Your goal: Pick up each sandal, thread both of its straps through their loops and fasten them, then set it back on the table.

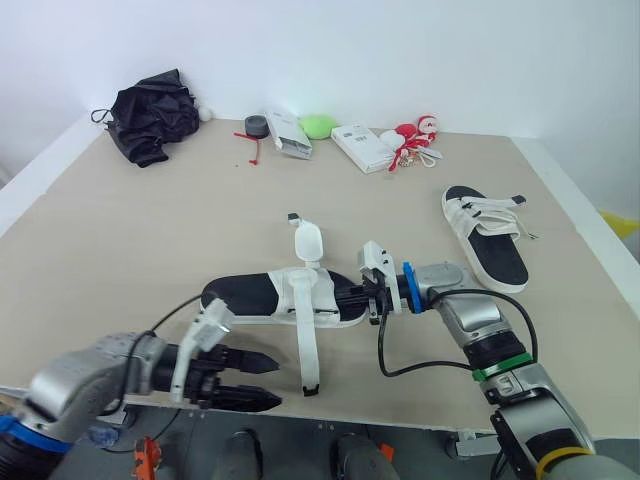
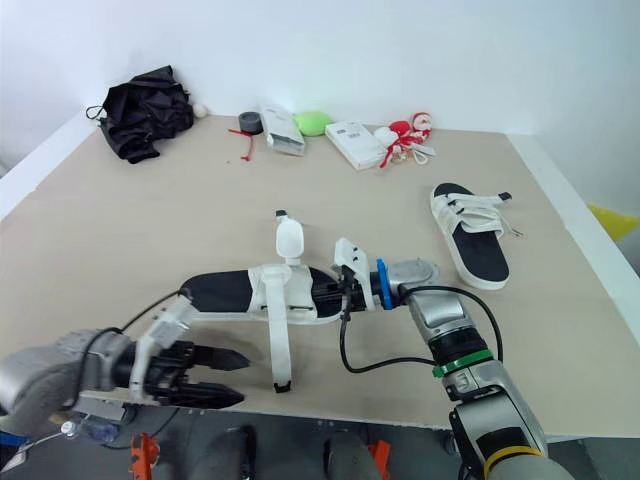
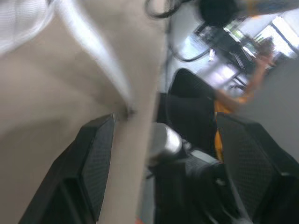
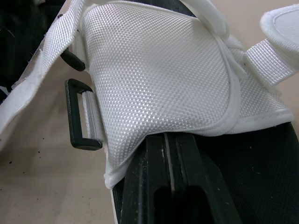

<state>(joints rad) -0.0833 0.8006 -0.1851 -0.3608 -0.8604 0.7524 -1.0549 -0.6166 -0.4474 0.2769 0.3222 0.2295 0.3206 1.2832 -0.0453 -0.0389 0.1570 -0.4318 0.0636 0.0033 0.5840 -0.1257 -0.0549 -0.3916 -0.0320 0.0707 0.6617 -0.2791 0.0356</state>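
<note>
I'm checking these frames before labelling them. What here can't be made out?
1. Left wrist view: the loose strap runs off the edge; where it joins the sandal is cut off.
2. Eye views: on the far sandal, the strap fastenings are too small to judge.
3. Eye views: the right gripper covers one end of the near sandal.
4. White boxes at the back: print too small.

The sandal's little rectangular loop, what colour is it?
The loop is black; the right wrist view shows it best.

Front sandal (image 1: pixel 258 295) lies left of rear sandal (image 1: pixel 487 242) (well apart).
</note>
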